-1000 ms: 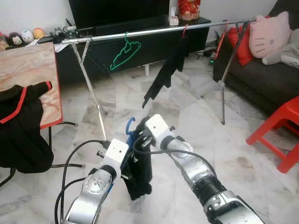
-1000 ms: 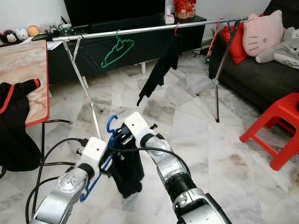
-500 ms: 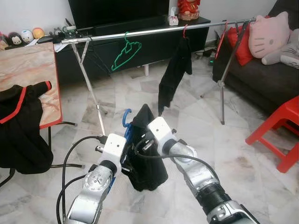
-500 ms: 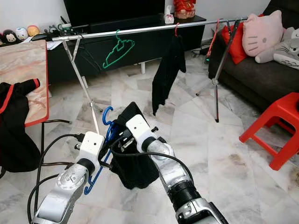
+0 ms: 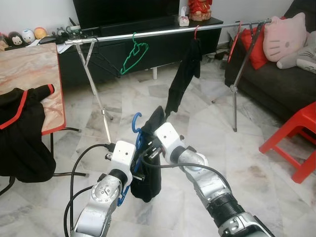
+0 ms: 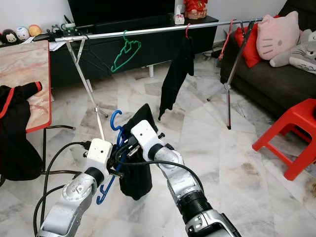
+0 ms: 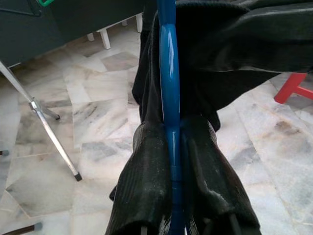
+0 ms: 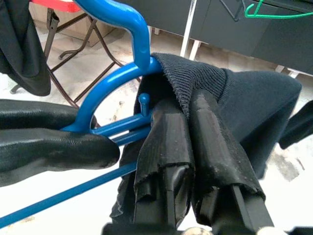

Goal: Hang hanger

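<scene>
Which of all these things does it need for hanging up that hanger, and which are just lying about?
For the job:
- blue hanger, clamped in the left pincer
- black garment on it, pinched by the right pincer
- clothes rail

Lying about:
- green hanger and black cloth on the rail
- red stool
- pink cushion
- black jacket
</scene>
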### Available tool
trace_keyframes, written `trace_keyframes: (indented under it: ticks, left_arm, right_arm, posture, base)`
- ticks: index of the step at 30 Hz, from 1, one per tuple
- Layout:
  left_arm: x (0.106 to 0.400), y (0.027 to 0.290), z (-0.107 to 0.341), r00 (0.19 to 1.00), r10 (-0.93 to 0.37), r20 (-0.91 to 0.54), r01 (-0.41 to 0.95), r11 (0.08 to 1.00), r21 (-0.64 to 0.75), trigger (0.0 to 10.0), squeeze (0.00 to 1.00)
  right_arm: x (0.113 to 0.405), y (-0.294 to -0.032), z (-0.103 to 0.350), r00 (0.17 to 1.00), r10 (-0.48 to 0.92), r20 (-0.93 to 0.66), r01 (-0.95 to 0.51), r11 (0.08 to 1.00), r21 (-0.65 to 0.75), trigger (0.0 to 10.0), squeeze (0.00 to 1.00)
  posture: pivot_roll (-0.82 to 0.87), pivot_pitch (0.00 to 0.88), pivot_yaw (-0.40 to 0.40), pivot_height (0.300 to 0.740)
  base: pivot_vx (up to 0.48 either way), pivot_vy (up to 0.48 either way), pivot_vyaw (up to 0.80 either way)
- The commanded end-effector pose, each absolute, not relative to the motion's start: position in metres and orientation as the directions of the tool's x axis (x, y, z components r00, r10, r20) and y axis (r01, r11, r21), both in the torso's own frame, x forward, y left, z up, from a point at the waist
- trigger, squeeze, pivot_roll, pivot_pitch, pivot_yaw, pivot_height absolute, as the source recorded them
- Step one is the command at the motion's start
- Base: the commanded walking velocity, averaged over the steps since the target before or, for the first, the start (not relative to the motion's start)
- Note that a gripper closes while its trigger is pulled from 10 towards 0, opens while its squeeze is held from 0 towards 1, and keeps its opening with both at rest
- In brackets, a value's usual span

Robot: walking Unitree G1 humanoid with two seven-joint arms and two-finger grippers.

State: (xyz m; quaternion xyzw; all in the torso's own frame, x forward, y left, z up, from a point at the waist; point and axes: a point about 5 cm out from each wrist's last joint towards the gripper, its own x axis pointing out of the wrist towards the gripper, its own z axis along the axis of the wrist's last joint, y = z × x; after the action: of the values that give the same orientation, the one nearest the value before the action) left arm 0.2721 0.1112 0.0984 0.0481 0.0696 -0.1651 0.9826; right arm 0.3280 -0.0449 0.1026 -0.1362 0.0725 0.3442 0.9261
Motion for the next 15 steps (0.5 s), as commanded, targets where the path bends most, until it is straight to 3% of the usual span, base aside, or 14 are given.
trace_keyframes:
  ticks: [1, 8, 9, 10, 11, 12, 14, 15]
  left_arm:
    - [0.2746, 0.1084, 0.1086, 0.938, -0.334, -0.091, 0.34, 0.938, 0.071, 10.0, 0.0]
    - [0.2749, 0.1055, 0.1093, 0.933, -0.353, -0.074, 0.357, 0.932, 0.059, 10.0, 0.0]
    - [0.2749, 0.1055, 0.1093, 0.933, -0.353, -0.074, 0.358, 0.932, 0.059, 10.0, 0.0]
    - [0.2749, 0.1055, 0.1093, 0.933, -0.353, -0.074, 0.358, 0.932, 0.059, 10.0, 0.0]
    - [0.2749, 0.1054, 0.1094, 0.932, -0.354, -0.071, 0.359, 0.932, 0.057, 10.0, 0.0]
    - [0.2749, 0.1052, 0.1095, 0.932, -0.355, -0.068, 0.359, 0.932, 0.055, 10.0, 0.0]
    - [0.2749, 0.105, 0.1096, 0.932, -0.357, -0.067, 0.36, 0.931, 0.055, 10.0, 0.0]
    - [0.2751, 0.1048, 0.11, 0.932, -0.358, -0.065, 0.361, 0.931, 0.054, 10.0, 0.0]
  right_arm:
    - [0.3275, -0.0417, 0.1102, 0.747, 0.633, -0.205, -0.665, 0.715, -0.214, 10.0, 0.0]
    - [0.3274, -0.0422, 0.1111, 0.743, 0.638, -0.204, -0.67, 0.71, -0.219, 10.0, 0.0]
    - [0.3276, -0.0424, 0.1112, 0.743, 0.637, -0.204, -0.669, 0.71, -0.219, 10.0, 0.06]
    - [0.3276, -0.0424, 0.1112, 0.743, 0.637, -0.204, -0.669, 0.71, -0.219, 10.0, 0.06]
    - [0.3278, -0.0427, 0.1117, 0.743, 0.638, -0.203, -0.669, 0.71, -0.219, 10.0, 0.38]
    - [0.328, -0.0429, 0.1123, 0.743, 0.638, -0.2, -0.669, 0.71, -0.219, 10.0, 0.53]
    - [0.3279, -0.043, 0.1128, 0.743, 0.64, -0.198, -0.67, 0.709, -0.22, 10.0, 0.58]
    - [0.3279, -0.043, 0.1132, 0.743, 0.64, -0.197, -0.67, 0.708, -0.223, 10.0, 0.75]
  posture:
    - [-0.06, 0.0, 0.003, 0.732]
    - [-0.06, 0.0, 0.002, 0.732]
    - [-0.06, 0.0, 0.002, 0.732]
    - [-0.06, 0.0, 0.002, 0.732]
    - [-0.06, 0.0, 0.002, 0.732]
    - [-0.06, 0.0, 0.002, 0.732]
    - [-0.06, 0.0, 0.002, 0.732]
    - [-0.06, 0.0, 0.002, 0.732]
  base:
    - [0.0, 0.0, 0.0]
    - [0.0, 0.0, 0.0]
    - [0.0, 0.0, 0.0]
    - [0.0, 0.0, 0.0]
    - [0.0, 0.0, 0.0]
    - [0.0, 0.0, 0.0]
    - [0.0, 0.0, 0.0]
    - [0.0, 0.0, 0.0]
